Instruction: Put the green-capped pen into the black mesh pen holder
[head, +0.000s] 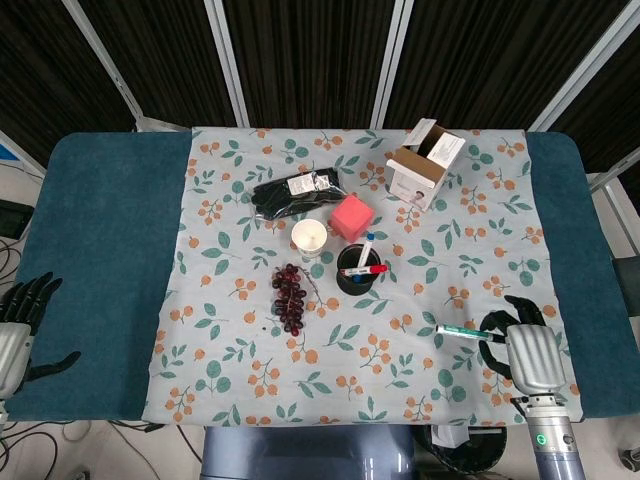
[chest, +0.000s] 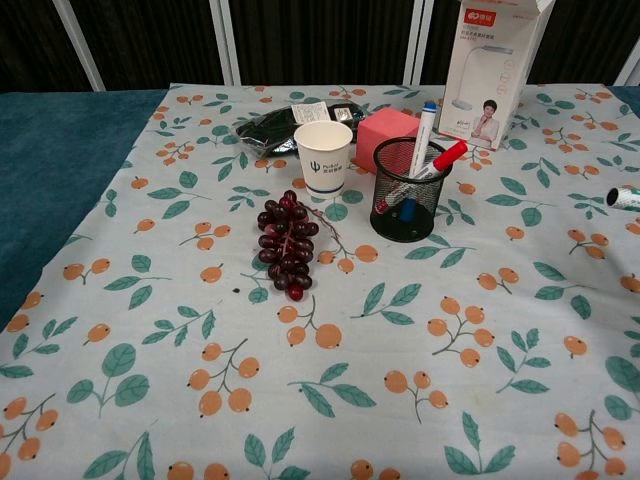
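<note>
Fingers of the right hand (head: 522, 352), at the lower right of the head view, are curled around one end of the green-capped pen (head: 467, 332); how firmly it is clamped cannot be told from above. The pen lies low over the floral tablecloth (head: 250, 390), its long axis nearly horizontal in the frame, the free end pointing left toward the centre and the other end hidden in the hand. In the chest view only a tip shows at the right edge.

The step in hand is judged to be securing and lifting the pen. It would best be raised level, carried up and left to the black mesh pen holder (head: 358, 271) at frame centre, then tipped upright over the rim. A red-capped marker (head: 366, 270) and a blue-capped pen (head: 366, 248) already stand inside, so the open side of the mouth should be chosen.

The left hand (head: 20, 325), at the lower left edge, holds nothing, fingers apart.
</note>
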